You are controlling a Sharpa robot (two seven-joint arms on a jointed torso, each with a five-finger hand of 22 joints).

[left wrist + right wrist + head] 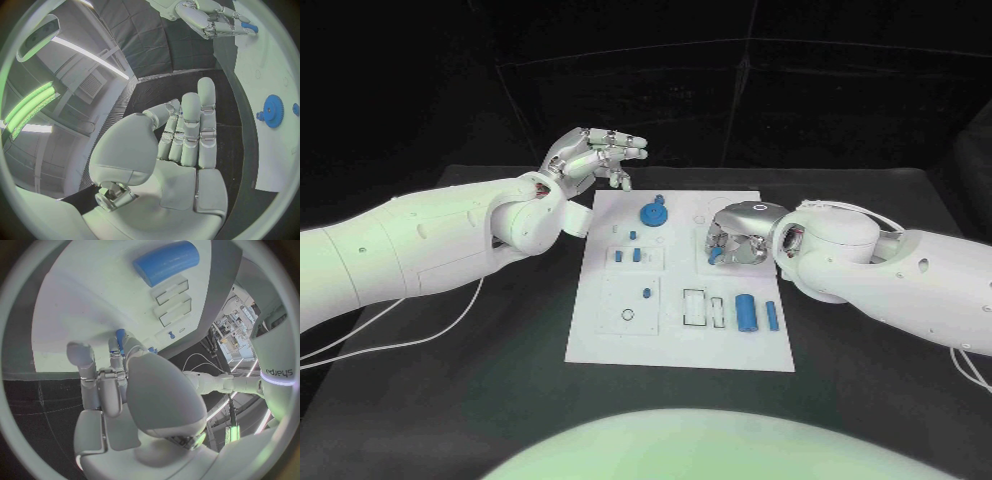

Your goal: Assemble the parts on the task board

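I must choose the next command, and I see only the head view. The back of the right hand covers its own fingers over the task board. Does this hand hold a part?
Observer: Yes. In the right wrist view the right hand pinches a small blue part at its fingertips, over the white task board.
Operator: Thank you. The left hand is raised beside the board, and I see it from the side. Is something in its palm?
Observer: No. The left wrist view shows the left hand with a bare palm and its fingers stretched out. It holds nothing.
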